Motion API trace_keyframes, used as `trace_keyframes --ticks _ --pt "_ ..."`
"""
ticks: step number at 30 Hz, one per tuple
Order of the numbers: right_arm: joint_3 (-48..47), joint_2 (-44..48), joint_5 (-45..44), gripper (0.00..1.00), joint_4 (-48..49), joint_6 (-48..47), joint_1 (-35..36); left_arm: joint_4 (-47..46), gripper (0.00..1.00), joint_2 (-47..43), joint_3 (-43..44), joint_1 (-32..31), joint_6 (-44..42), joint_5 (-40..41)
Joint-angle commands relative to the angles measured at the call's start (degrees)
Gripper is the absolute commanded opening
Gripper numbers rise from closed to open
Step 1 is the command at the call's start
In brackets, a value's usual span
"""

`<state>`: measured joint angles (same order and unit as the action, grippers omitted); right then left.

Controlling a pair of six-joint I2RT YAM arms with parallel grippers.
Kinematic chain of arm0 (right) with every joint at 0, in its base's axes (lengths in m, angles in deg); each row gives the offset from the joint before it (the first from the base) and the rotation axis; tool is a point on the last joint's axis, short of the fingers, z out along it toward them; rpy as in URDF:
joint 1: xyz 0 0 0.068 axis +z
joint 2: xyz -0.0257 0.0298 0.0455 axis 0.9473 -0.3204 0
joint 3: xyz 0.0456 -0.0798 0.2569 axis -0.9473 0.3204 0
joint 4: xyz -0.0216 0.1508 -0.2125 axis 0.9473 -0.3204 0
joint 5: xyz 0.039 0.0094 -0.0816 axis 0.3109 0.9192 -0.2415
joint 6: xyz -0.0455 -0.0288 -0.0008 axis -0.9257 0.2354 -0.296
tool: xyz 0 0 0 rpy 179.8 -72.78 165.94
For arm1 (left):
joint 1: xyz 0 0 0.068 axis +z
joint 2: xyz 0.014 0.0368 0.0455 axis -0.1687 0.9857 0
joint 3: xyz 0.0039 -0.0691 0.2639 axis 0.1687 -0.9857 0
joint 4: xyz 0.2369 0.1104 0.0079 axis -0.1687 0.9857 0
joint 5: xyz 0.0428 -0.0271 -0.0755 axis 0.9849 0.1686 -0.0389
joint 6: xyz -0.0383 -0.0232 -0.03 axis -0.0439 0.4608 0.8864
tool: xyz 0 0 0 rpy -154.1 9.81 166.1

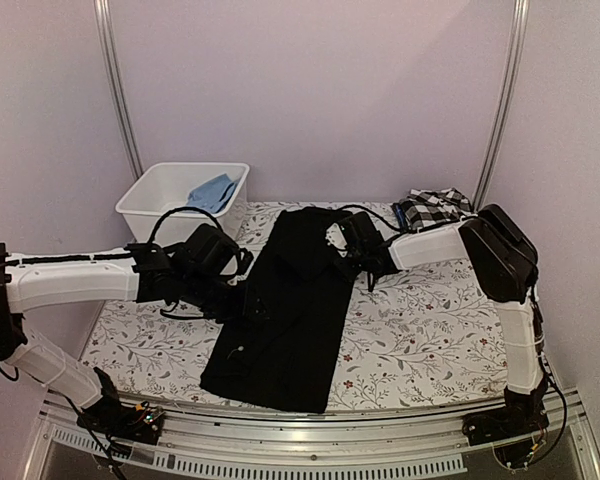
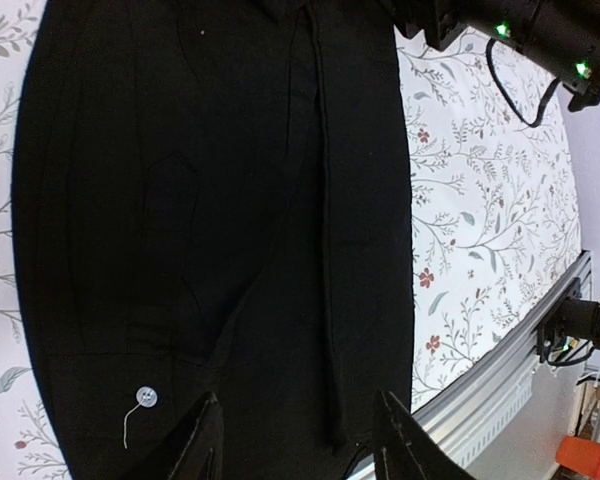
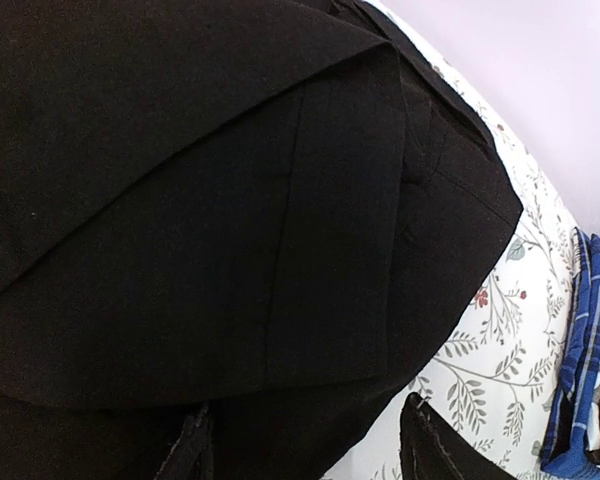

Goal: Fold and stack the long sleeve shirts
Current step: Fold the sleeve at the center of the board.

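Observation:
A plain black long sleeve shirt (image 1: 285, 310) lies folded into a long strip down the middle of the floral table. Its small white button (image 2: 147, 398) shows in the left wrist view. My left gripper (image 1: 242, 300) hovers at the strip's left edge, open (image 2: 300, 445), with only flat cloth below its fingers. My right gripper (image 1: 358, 252) sits at the strip's upper right edge, open (image 3: 310, 452), over a folded-in sleeve (image 3: 330, 230). A black-and-white checked shirt (image 1: 435, 208) lies folded at the back right corner.
A white bin (image 1: 140, 205) holding a blue cloth (image 1: 212, 190) stands at the back left. A blue checked cloth (image 3: 580, 370) shows at the right edge of the right wrist view. The table's metal front rail (image 2: 500, 360) runs close to the shirt's hem.

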<state>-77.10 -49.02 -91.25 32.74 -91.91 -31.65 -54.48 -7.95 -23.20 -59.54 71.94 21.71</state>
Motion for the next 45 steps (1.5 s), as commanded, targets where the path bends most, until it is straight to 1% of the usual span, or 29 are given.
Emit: trace_keyframes --ticks 1,12,16,19,22,24,28,33,38,43,45 --pt "-0.45 -2.37 -3.90 0.59 5.10 -1.76 0.82 0.70 0.51 -1.72 -0.77 1.02 0.18 0.24" --pt "-0.45 -2.37 -2.90 0.41 7.90 -3.68 2.50 0.61 0.50 -1.74 -0.83 1.02 0.44 -0.12" --pt "-0.80 -1.71 -1.89 0.29 7.66 -3.85 2.88 0.35 0.50 -1.56 -0.93 0.97 0.41 -0.37" --pt "-1.31 -1.26 -0.78 0.16 6.66 -3.55 2.97 0.16 0.50 -1.43 -1.00 1.03 0.40 -0.59" --pt "-1.54 -0.57 0.02 0.04 5.93 -3.33 3.04 0.06 0.50 -1.26 -0.98 1.04 0.26 -0.81" --pt "-2.11 -0.23 0.56 0.00 4.87 -3.24 3.06 -0.01 0.50 -1.17 -1.07 1.00 0.15 -0.81" --pt "-4.96 0.71 4.26 0.00 -1.58 -2.23 3.06 -0.12 0.50 -1.26 -1.16 1.02 0.08 -0.84" --pt "-12.90 2.44 14.85 0.00 -15.93 1.98 3.06 -0.48 0.50 -1.51 -1.81 1.13 -0.06 -0.85" --pt "-18.39 4.68 29.12 0.00 -27.35 6.71 3.06 -1.41 0.50 -1.74 -2.54 1.47 -0.17 -1.20" --pt "-20.53 6.01 44.67 0.00 -33.40 11.87 2.97 -2.10 0.50 -1.86 -3.17 1.77 -0.64 -1.69" --pt "-20.76 6.43 53.74 0.00 -34.23 14.40 2.88 -2.30 0.50 -1.95 -3.37 2.04 -0.75 -1.85"
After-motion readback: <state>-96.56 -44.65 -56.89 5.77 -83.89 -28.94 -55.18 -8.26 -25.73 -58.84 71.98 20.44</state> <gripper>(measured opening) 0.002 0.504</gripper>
